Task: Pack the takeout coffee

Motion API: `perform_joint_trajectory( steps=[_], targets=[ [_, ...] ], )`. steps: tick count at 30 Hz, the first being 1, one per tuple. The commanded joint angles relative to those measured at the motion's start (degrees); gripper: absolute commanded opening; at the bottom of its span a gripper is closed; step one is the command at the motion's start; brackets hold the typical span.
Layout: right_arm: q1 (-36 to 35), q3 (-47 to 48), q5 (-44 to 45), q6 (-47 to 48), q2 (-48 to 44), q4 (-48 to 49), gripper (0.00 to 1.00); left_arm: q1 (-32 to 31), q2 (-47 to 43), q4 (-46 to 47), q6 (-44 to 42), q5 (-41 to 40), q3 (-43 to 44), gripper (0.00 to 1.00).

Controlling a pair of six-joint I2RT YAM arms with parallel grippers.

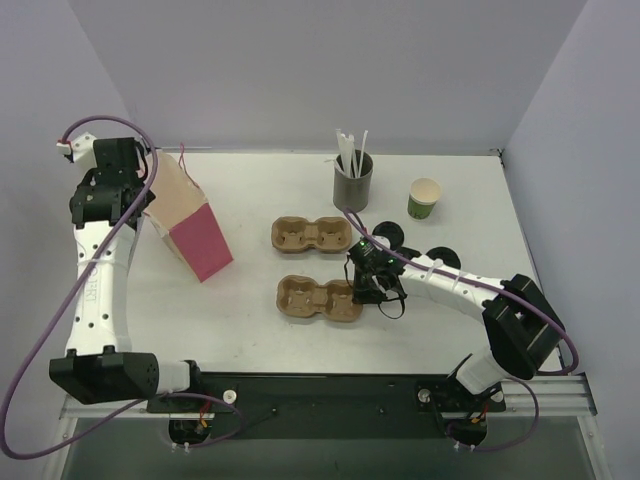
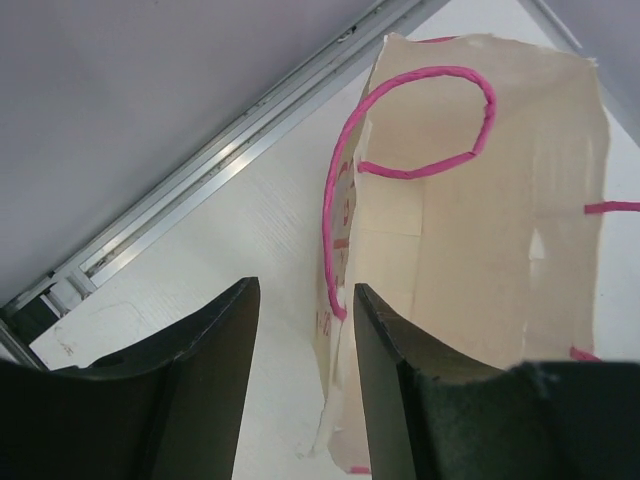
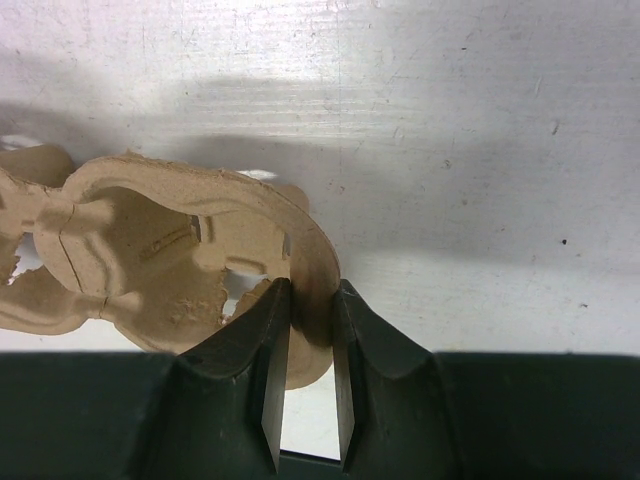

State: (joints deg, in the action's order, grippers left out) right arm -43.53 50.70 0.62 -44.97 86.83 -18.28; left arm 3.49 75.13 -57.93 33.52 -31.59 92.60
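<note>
Firmly pinched between the pressed-together fingers of the right hand (image 3: 312, 300) was the rim of a brown moulded-pulp two-cup carrier (image 3: 130, 180), which lay flat on the white tabletop (image 1: 240, 320) near the arms' bases. A second brown pulp carrier (image 1: 312, 234) sat just behind it.

At the far left, the left hand (image 2: 305, 300) hung with its fingers spread over a cream paper bag with pink handles (image 2: 470, 260). The bag's open edge showed in the gap beside one finger; whether they touched could not be told.

As for the takeout coffee, one black round shape (image 1: 392, 235) lay just behind the right hand and a second black round shape (image 1: 443, 258) lay partly under the right arm. From above it could not be told whether either was the cup's dark top or its plastic lid.

Farther back stood a grey cylinder of white straws (image 1: 352, 186) and, to its right, a small green paper cup with a cream inside (image 1: 424, 198).
</note>
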Motion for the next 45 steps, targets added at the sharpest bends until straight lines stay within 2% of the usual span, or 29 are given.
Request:
perform_joint_trajectory(
  steps=[1, 10, 13, 14, 15, 17, 18, 19, 23, 27, 29, 30, 32, 37, 39, 45],
  targets=[
    [0.4, 1.9, 1.8, 2.3, -0.6, -2.5, 0.11, 1.9, 3.3, 3.1, -3.1, 2.5, -0.5, 0.54],
    [1.4, 1.7, 1.8, 3.1, -1.7, -2.4, 0.11, 3.8, 8.2, 10.3, -5.1, 9.5, -3.8, 0.57],
    [1.5, 2.0, 1.8, 3.4, -1.7, -2.5, 0.11, 3.8, 10.3, 10.1, -6.3, 7.8, -3.7, 0.51],
    [1.6, 2.0, 1.8, 3.6, -1.7, -2.5, 0.11, 3.9, 10.6, 10.6, -6.8, 7.5, -3.8, 0.46],
    [1.5, 2.0, 1.8, 3.7, -1.7, -2.4, 0.11, 3.9, 10.7, 12.3, -7.7, 7.3, -4.2, 0.34],
    [1.6, 2.1, 1.6, 4.3, -1.8, -2.4, 0.11, 3.9, 11.2, 13.7, -10.5, 6.6, -4.7, 0.19],
    [1.6, 2.2, 1.5, 4.5, -2.0, -2.5, 0.10, 3.9, 11.5, 14.7, -13.0, 7.0, -4.4, 0.02],
    [1.8, 2.4, 1.1, 5.1, -2.2, -2.5, 0.10, 3.9, 11.5, 15.6, -14.9, 9.2, -3.9, 0.00],
    [1.8, 2.7, 0.9, 7.4, -2.9, -3.2, 0.11, 3.3, 10.9, 17.0, -23.5, 16.6, 0.2, 0.00],
    [1.7, 2.1, 0.8, 9.7, -4.2, -3.3, 0.10, -1.7, 9.3, 14.1, -33.2, 20.5, 4.2, 0.00],
    [1.6, 1.3, 1.0, 10.5, -5.7, -3.2, 0.10, -4.7, 7.7, 14.4, -37.8, 21.0, 3.7, 0.00],
    [1.7, 0.9, 1.6, 11.0, -6.4, -3.2, 0.10, -5.9, 5.9, 14.9, -42.7, 21.9, 2.5, 0.00],
    [1.8, 0.5, 1.7, 11.3, -8.2, -3.2, 0.10, -8.8, 4.0, 16.2, -46.1, 22.3, 0.9, 0.00],
    [1.7, 1.4, 1.7, 11.6, -13.2, -5.7, 0.09, -10.7, -2.7, 19.1, -57.1, 35.5, -3.6, 0.00],
    [1.7, 1.8, 2.2, 11.7, -15.4, -7.5, 0.09, -12.8, -4.9, 19.8, -61.2, 37.6, -4.6, 0.00],
    [1.8, 5.0, 2.2, 13.8, -25.1, -13.9, 0.08, -17.0, -7.9, 18.6, -67.3, 42.1, -5.9, 0.00]
  ],
)
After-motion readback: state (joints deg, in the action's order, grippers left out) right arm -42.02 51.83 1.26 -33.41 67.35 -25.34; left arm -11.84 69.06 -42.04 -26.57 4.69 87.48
